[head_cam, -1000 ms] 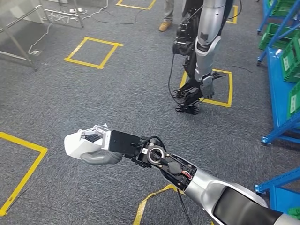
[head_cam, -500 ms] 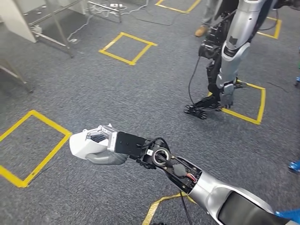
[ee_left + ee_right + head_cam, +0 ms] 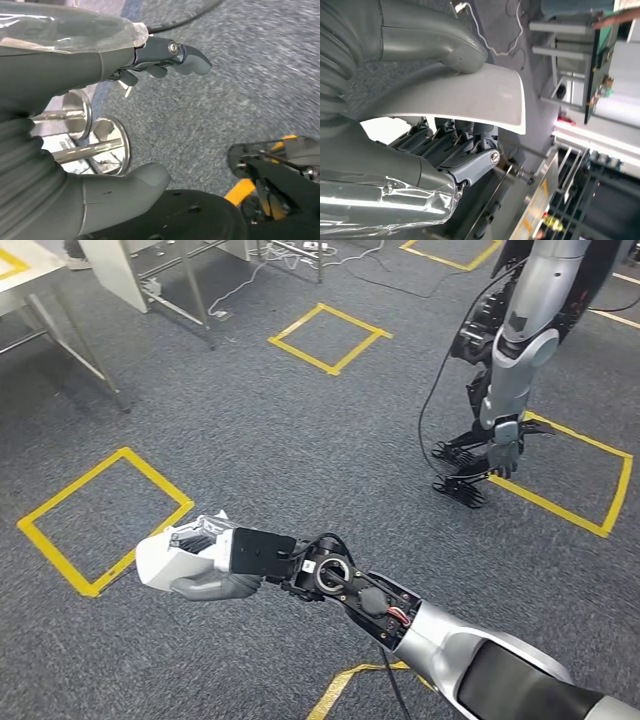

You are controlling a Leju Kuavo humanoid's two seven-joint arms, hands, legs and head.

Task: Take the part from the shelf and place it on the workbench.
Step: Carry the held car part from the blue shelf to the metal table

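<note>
The part [image 3: 157, 560] is a white curved shell. My right hand [image 3: 211, 558] holds it out over the grey carpet, low on the left of the head view, with the arm reaching in from the lower right. Up close in the right wrist view, the white part [image 3: 478, 95] lies between the thumb [image 3: 433, 40] and the fingers [image 3: 471, 162]. My left hand [image 3: 56, 70] hangs over the floor with thumb and fingers apart and nothing in it. A pale table top [image 3: 19, 275] shows at the far upper left corner.
Another humanoid robot [image 3: 517, 350] stands at the upper right beside a yellow tape square [image 3: 581, 480]. More yellow squares [image 3: 106, 515] mark the carpet. Metal table legs [image 3: 83, 340] and loose cables [image 3: 302, 255] lie along the far left and top.
The camera has turned left: the blue shelves have slid out on the right and tables have come in at the upper left. My right hand still holds the white part.
</note>
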